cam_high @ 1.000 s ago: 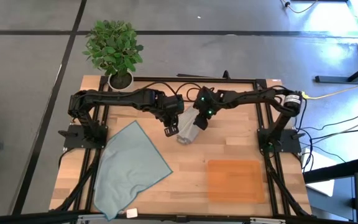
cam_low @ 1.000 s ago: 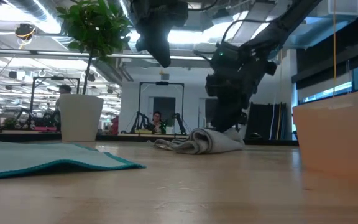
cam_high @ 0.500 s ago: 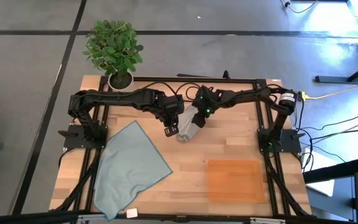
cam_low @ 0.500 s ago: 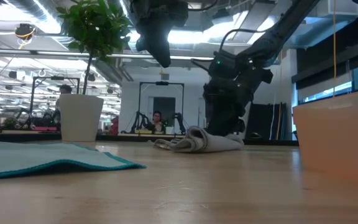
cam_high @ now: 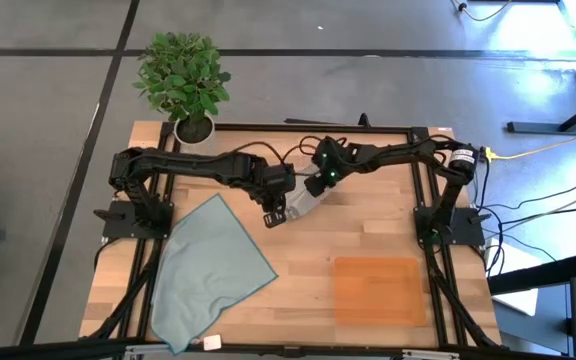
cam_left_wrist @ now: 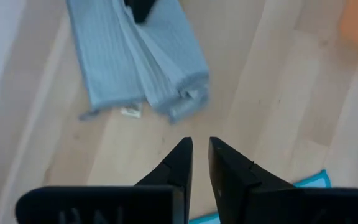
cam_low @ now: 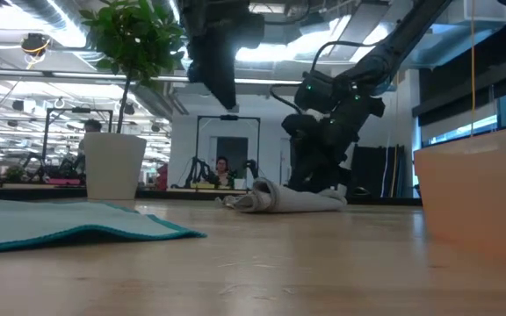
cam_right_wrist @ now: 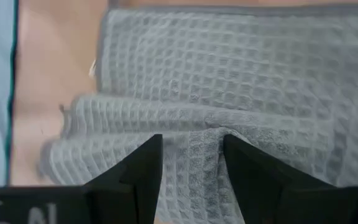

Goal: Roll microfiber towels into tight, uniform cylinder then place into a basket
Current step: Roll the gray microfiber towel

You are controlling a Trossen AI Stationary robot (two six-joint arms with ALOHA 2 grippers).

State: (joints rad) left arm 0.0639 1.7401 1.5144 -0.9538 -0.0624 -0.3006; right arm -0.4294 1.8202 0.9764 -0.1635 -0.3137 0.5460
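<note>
The right gripper (cam_right_wrist: pixel 190 163) pinches a fold of the grey towel (cam_high: pixel 304 202). The left gripper (cam_left_wrist: pixel 197 163) hangs just beside it, fingers nearly shut, holding nothing.

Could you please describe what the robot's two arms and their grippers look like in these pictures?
Both arms are dark, nearly black, built of slim jointed segments, with black cables looping along them. The left gripper ends in two flat, tapered black fingers on a blocky black base bearing faint raised lettering. The right gripper has the same wedge-shaped dark fingers. A small green light glows on the right arm's wrist.
</note>
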